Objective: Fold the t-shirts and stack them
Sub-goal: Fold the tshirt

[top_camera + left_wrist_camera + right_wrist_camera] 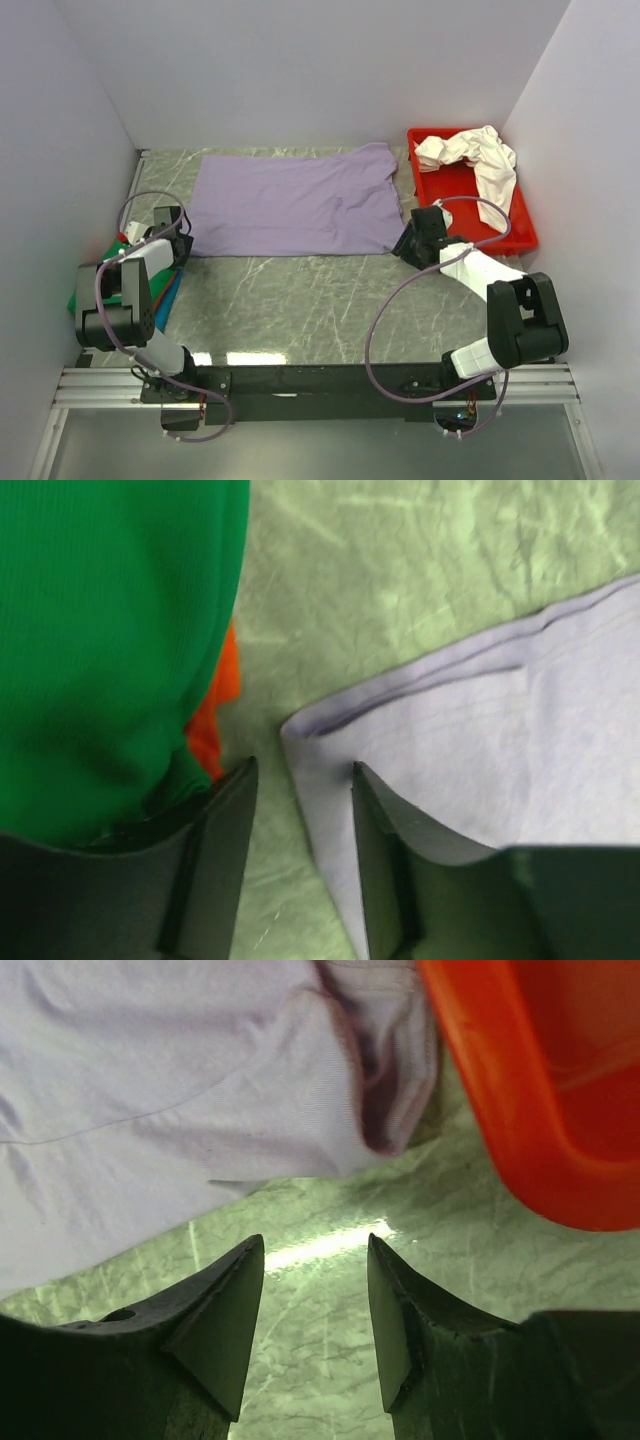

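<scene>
A lavender t-shirt (290,205) lies spread flat at the back of the table. My left gripper (178,236) is at its near left corner. In the left wrist view the gripper (303,780) stands open, astride the corner's edge (480,720), with the right finger (385,830) over the cloth. My right gripper (410,240) is by the near right corner. It is open (315,1260) over bare table, just short of the lavender hem (150,1090). A creamy white t-shirt (470,155) lies crumpled in the red tray (515,225). A green t-shirt (100,630) over a red-orange one (215,710) lies at the left.
The red tray's corner (540,1090) is close to the right gripper's right side. A blue cloth edge (168,295) shows in the pile under the left arm. White walls close in the green marbled table (300,310) on three sides.
</scene>
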Action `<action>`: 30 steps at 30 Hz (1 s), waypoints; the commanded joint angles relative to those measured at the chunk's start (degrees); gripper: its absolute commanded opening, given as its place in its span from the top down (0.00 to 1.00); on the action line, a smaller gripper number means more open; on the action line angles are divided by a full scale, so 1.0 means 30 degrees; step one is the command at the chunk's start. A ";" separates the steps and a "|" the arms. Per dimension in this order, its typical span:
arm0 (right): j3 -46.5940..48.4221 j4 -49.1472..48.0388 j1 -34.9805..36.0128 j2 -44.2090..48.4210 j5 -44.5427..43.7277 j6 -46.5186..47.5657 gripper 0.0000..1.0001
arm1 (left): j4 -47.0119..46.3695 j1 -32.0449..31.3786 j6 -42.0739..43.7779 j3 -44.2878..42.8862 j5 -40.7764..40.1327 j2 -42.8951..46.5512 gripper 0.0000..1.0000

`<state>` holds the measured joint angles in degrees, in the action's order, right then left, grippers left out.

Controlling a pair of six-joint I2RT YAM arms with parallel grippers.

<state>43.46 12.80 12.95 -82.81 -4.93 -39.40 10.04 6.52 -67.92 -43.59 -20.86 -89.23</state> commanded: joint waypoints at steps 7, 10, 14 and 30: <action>-0.0571 -0.0721 -0.0654 0.0328 -0.0671 0.0008 0.44 | -0.0944 0.0608 0.0725 0.0204 0.0127 -0.0375 0.88; -0.0513 -0.0896 -0.0889 0.0064 -0.0612 0.0007 0.42 | -0.1062 0.0637 0.0843 0.0060 0.0391 -0.0169 0.97; -0.0047 -0.1335 -0.1181 -0.0580 -0.0613 -0.0022 0.41 | -0.1063 0.0609 0.1019 -0.0146 0.0714 -0.0344 0.99; 0.2914 -0.1044 -0.1182 -0.2839 -0.1990 -0.0169 0.83 | -0.0303 0.0608 0.1371 -0.0877 0.1388 0.0504 0.99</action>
<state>48.03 14.17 9.87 -90.56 -7.68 -40.64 7.68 8.23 -65.12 -43.59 -17.50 -90.43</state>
